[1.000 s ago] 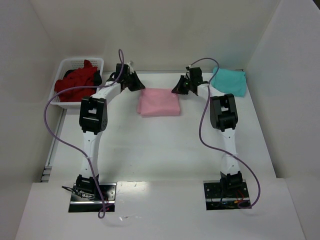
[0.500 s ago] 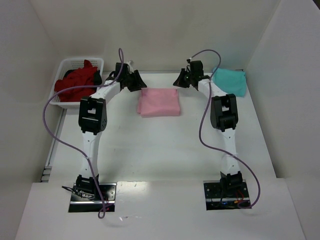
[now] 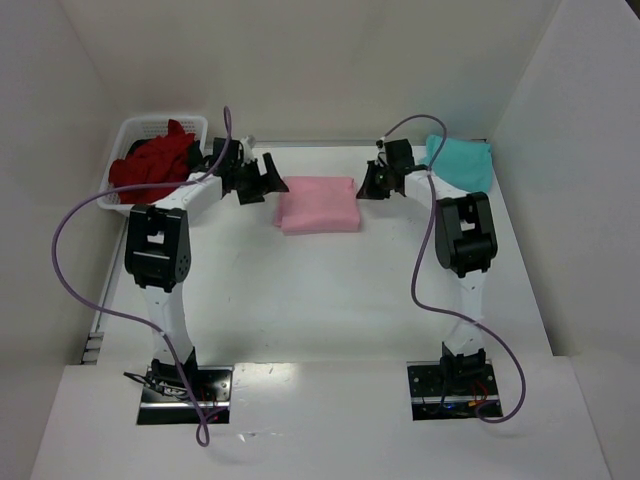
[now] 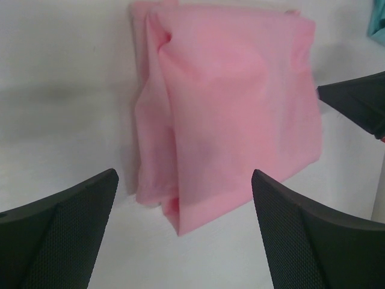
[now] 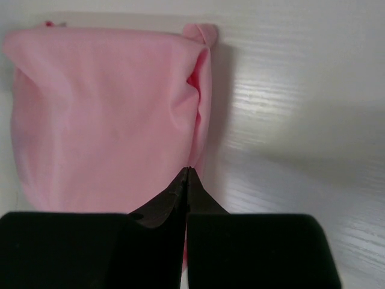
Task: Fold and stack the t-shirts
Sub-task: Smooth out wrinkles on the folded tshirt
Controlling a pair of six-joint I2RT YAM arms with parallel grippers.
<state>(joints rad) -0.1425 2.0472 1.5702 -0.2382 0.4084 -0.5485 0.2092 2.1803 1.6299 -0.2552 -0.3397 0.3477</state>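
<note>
Neatly folded plain pink t-shirt (image 3: 318, 203) on table (image 3: 320, 290).

White arms (image 3: 172, 305), black joints (image 3: 156, 247), purple cables (image 3: 57, 240)

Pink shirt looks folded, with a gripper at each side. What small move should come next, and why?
Probably bring the left gripper down to the pink shirt's left edge, to adjust or grip it: its jaws stand open and empty near the folded shirt. The right gripper is shut at the pink shirt's edge.
</note>
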